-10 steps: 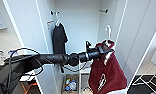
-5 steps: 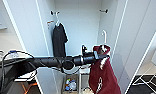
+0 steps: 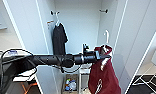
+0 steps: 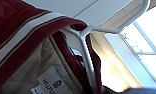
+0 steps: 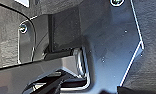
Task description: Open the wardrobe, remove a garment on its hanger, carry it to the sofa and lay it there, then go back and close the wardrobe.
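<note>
Left end effector [image 3: 103, 56] sits at the tip of the arm stretched across the open wardrobe [image 3: 79, 22], pinching the white hanger [image 3: 107, 37] just under its hook, with the maroon jacket [image 3: 104, 75] hanging straight below it. The hook stands free above the end effector, apart from the rail brackets higher up in the wardrobe, so I judge the take-out step to be nearly complete: the garment is off the rail and carried by the arm alone.

Carrying it to the sofa calls for drawing the arm back out between the doors while keeping the grip firm, so that the jacket neither swings into the door edge beside it nor slips along the thin wire.

Well to the far side of the end effector, deeper in the wardrobe, a dark shirt [image 3: 59, 37] hangs on its own hanger.

From the head view comes the whole layout: arm, doors, both garments. From the left wrist view comes the close detail: the hanger's neck and shoulder bar, the striped collar [image 4: 26, 30], the pale quilted lining and a sewn label [image 4: 52, 83]. As for the right end effector, I cannot tell whether it is spread or pressed together; the right wrist view gives dark robot parts.
</note>
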Robot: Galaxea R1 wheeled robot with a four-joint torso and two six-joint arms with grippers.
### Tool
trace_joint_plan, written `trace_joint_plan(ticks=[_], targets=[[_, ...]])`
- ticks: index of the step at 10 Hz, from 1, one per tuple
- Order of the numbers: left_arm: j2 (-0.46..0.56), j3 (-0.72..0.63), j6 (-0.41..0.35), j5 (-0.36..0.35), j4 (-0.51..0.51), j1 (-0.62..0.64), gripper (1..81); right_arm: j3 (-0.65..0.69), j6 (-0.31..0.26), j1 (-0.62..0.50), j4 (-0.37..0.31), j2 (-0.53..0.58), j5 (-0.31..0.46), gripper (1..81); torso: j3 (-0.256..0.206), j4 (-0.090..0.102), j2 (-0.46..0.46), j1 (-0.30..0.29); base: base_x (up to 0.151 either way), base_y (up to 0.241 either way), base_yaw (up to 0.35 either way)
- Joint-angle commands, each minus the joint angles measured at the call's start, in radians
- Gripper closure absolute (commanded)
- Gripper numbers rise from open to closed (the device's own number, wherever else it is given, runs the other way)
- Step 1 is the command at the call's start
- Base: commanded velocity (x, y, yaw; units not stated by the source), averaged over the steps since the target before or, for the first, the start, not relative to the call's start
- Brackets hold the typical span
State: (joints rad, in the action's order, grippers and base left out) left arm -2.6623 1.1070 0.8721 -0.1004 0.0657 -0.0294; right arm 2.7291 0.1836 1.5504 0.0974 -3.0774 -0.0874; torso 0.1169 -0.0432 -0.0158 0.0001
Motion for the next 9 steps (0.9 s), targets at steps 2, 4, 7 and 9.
trace_joint_plan(ticks=[2, 4, 7, 9], targets=[[0.002, -0.003, -0.016, -0.096, 0.026, 0.193, 81.1, -0.003, 0.000, -0.035, -0.005, 0.000, 0.052, 1.0, 0.000, 0.000, 0.000, 0.000, 0.000, 0.000, 0.000], [0.008, -0.003, -0.016, -0.101, 0.025, 0.193, 81.1, -0.003, 0.000, -0.034, -0.005, -0.002, 0.052, 1.0, 0.000, 0.000, 0.000, 0.000, 0.000, 0.000, 0.000], [0.010, -0.006, -0.015, -0.102, 0.026, 0.193, 81.1, -0.002, 0.000, -0.034, -0.007, 0.000, 0.052, 1.0, 0.000, 0.000, 0.000, 0.000, 0.000, 0.000, 0.000], [0.011, -0.007, -0.015, -0.102, 0.025, 0.193, 81.1, -0.003, 0.000, -0.034, -0.007, 0.000, 0.052, 1.0, 0.000, 0.000, 0.000, 0.000, 0.000, 0.000, 0.000]])
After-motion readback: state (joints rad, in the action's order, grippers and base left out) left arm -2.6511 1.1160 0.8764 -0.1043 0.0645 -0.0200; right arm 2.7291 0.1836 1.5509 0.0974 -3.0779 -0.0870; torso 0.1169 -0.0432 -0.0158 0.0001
